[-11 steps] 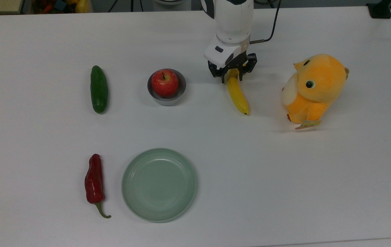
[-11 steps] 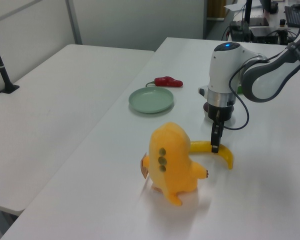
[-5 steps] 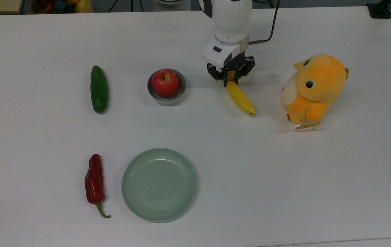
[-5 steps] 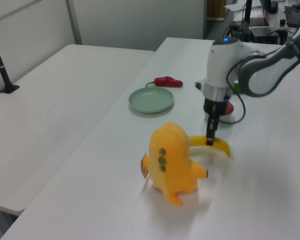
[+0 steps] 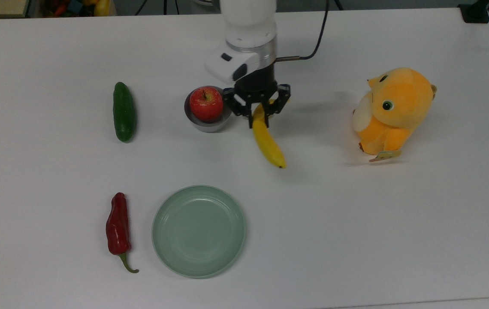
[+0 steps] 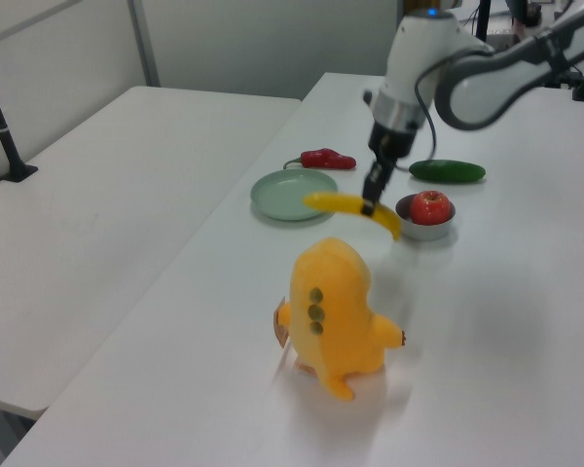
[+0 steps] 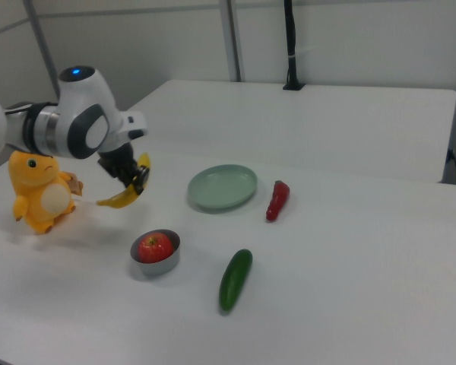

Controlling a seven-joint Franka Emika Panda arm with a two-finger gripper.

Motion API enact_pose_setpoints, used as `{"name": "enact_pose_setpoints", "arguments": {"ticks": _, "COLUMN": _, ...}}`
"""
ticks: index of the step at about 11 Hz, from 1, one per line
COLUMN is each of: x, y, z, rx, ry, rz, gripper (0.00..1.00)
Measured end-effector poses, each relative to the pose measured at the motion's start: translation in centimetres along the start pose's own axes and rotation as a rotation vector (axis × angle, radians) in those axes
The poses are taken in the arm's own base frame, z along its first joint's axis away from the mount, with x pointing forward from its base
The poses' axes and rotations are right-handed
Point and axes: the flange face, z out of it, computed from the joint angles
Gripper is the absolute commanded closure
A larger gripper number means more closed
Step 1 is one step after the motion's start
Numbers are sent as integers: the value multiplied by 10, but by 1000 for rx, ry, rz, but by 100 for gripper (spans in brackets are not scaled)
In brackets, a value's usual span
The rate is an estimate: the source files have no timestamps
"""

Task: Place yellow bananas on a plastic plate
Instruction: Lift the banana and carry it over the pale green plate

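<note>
Top view shows the jaws (image 5: 259,112) clenched on the yellow bananas (image 5: 267,142) near the stem end, the fruit hanging clear of the bench (image 5: 356,223) with its dark tip pointing toward the plastic plate (image 5: 199,231). Judging by this, the pickup is done; the carry across to the plate and the release are left. The plate sits bare toward the near edge of the bench, well apart from the fruit. A small grey bowl (image 5: 225,118) just beside the jaws holds a red apple (image 5: 206,103). Between the two dishes nothing blocks the path
</note>
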Motion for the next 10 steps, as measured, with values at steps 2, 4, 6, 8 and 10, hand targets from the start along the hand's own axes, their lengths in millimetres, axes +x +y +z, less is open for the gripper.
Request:
{"name": "enact_pose_setpoints", "arguments": {"ticks": 2, "x": 33, "y": 39, "z": -5, "rx": -15, "ry": 47, "rz": 22, "gripper": 100}}
{"name": "enact_pose_setpoints", "arguments": {"ticks": 4, "x": 63, "y": 79, "z": 6, "rx": -23, "ry": 137, "rz": 67, "gripper": 100}}
{"name": "enact_pose_setpoints", "arguments": {"ticks": 6, "x": 79, "y": 109, "z": 29, "rx": -24, "ry": 250, "rz": 94, "gripper": 100}}
{"name": "enact_pose_setpoints", "arguments": {"ticks": 8, "x": 85, "y": 120, "z": 48, "rx": -20, "ry": 330, "rz": 105, "gripper": 100}}
{"name": "enact_pose_setpoints", "arguments": {"ticks": 10, "x": 86, "y": 125, "z": 66, "rx": -16, "ry": 381, "rz": 111, "gripper": 97}}
